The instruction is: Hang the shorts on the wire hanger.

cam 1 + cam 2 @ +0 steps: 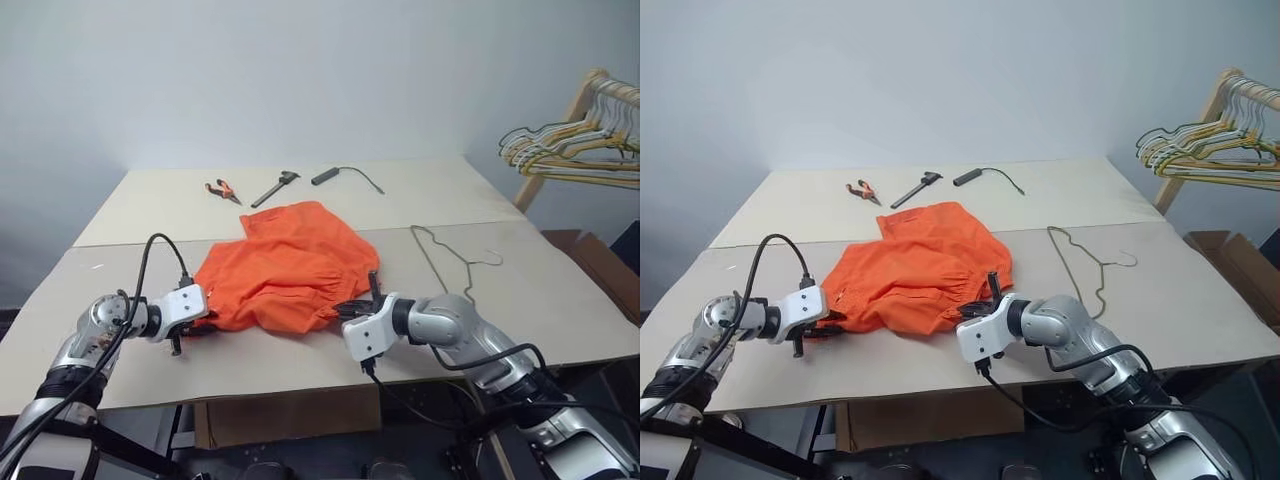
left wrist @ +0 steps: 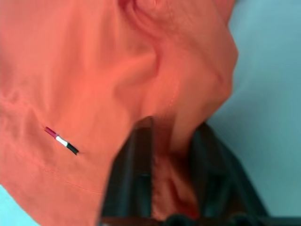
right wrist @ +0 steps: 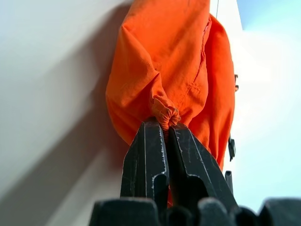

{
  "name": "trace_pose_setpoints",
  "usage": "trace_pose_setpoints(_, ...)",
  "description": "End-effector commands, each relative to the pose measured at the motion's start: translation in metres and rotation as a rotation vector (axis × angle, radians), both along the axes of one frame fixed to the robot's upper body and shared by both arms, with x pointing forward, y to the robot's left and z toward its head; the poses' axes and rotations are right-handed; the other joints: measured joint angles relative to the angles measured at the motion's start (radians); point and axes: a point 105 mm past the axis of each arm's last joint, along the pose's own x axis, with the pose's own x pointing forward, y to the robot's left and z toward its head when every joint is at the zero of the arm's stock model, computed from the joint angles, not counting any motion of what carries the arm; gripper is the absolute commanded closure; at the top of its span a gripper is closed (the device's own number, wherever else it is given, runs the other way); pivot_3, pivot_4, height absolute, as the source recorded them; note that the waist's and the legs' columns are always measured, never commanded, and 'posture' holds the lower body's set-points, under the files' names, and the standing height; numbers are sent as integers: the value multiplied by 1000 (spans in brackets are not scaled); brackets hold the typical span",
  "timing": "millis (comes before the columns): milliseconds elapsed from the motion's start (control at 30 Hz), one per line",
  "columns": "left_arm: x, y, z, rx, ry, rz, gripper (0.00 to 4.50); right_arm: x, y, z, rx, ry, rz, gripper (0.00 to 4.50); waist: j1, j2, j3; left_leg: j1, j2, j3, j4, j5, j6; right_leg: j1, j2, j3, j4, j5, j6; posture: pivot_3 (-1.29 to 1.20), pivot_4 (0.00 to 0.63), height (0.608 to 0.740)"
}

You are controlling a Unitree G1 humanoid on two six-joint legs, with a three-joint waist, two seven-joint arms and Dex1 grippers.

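The right gripper pinches the shorts (image 1: 285, 268), the left is still closing on them

Left gripper (image 1: 196, 322) and right gripper (image 3: 165, 126) should lift evenly, then move right toward the wire hanger (image 1: 447, 262).

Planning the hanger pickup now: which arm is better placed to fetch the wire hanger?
Probably the right: its pincer is nearer the wire hanger, though it grips the shorts, while the left pincer is still closing on them.
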Motion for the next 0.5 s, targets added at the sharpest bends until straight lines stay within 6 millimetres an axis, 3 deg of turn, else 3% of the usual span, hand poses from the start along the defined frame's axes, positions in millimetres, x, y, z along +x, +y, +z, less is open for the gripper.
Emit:
trace_pose_setpoints(33,-6,15,-10,22,58,61,4470,7,-2,20,62,-42,-29,4500,-3,0,0,0,0,0,0,0,0,0,0,0,1,0,0,33,0,740)
trace_pose_setpoints(300,-14,21,35,-138,-3,39,4470,12,-8,23,80,-44,-63,4500,-22,-9,5,-6,2,0,0,-2,-3,-10,3,4,6,1,-5,31,0,740)
trace_pose_setpoints(500,-45,32,33,-9,79,-22,4470,9,-11,25,87,-35,-68,4500,-28,-17,10,-21,2,-2,2,-3,-3,-26,4,6,10,1,-6,33,0,740)
